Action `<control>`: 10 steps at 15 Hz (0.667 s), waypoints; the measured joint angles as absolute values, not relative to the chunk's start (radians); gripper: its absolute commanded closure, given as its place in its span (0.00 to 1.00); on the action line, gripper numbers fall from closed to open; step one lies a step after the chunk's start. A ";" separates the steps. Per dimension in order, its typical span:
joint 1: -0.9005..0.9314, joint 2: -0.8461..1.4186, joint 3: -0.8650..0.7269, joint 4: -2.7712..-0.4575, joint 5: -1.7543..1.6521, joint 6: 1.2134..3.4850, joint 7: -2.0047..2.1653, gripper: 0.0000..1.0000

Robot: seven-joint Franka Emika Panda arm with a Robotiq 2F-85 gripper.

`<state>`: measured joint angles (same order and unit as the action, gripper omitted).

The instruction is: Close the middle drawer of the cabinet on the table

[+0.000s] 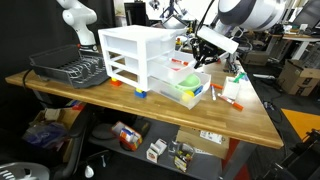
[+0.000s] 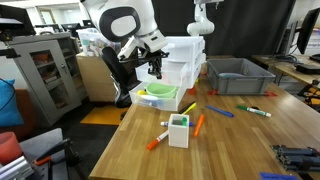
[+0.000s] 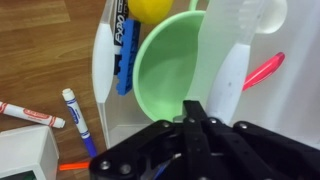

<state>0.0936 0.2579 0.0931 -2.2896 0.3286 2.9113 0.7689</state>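
Observation:
The white three-tier cabinet [image 1: 130,55] stands on the wooden table [image 1: 150,105]; it also shows in an exterior view [image 2: 185,55]. Its middle drawer [image 1: 178,68] is pulled out, translucent white, with something orange-red showing through it [image 3: 265,70]. In the wrist view its front [image 3: 228,55] lies over the pulled-out bottom drawer, which holds a green bowl [image 3: 168,65]. My gripper [image 3: 195,112] is shut and empty, just in front of the middle drawer's front. It shows in both exterior views [image 1: 205,50] [image 2: 155,66].
A black dish rack [image 1: 70,68] stands beside the cabinet and a grey bin [image 2: 235,75] stands behind it. Markers [image 2: 220,112] and a small white box [image 2: 178,130] lie on the table in front. A yellow ball [image 3: 150,8] and a blue toy block [image 3: 122,50] lie in the bottom drawer.

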 measured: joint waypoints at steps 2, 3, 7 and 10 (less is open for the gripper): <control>0.096 0.269 0.107 -2.275 0.336 2.911 0.758 1.00; 0.097 0.276 0.114 -2.265 0.342 2.910 0.752 1.00; 0.101 0.308 0.139 -2.219 0.355 2.909 0.732 1.00; 0.102 0.334 0.144 -2.184 0.356 2.905 0.718 1.00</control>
<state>0.1024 0.3341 0.1440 -2.1843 0.3560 2.9054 0.7183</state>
